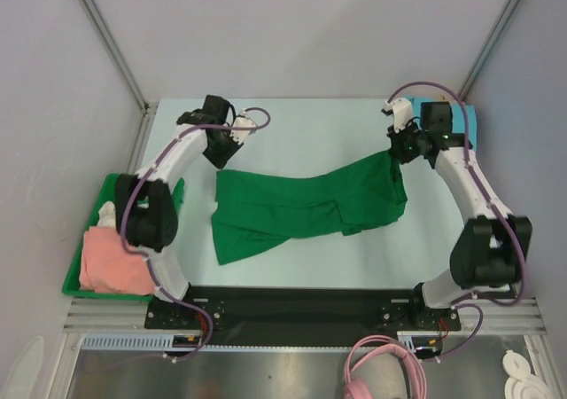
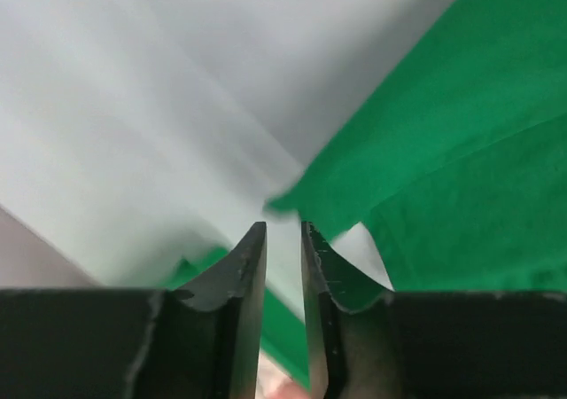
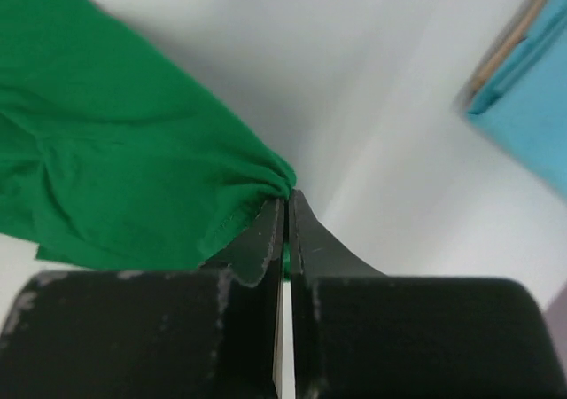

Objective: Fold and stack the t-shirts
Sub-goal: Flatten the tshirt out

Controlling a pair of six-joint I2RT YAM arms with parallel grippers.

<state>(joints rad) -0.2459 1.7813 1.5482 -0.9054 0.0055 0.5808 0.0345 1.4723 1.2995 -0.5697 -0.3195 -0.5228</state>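
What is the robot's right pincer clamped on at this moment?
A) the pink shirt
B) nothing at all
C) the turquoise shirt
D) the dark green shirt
D: in the wrist view the right pincer is shut on a bunched corner of the dark green shirt.

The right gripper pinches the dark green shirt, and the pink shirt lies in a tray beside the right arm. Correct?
No: the top view shows the tray with the pink shirt beside the left arm. The rest holds.
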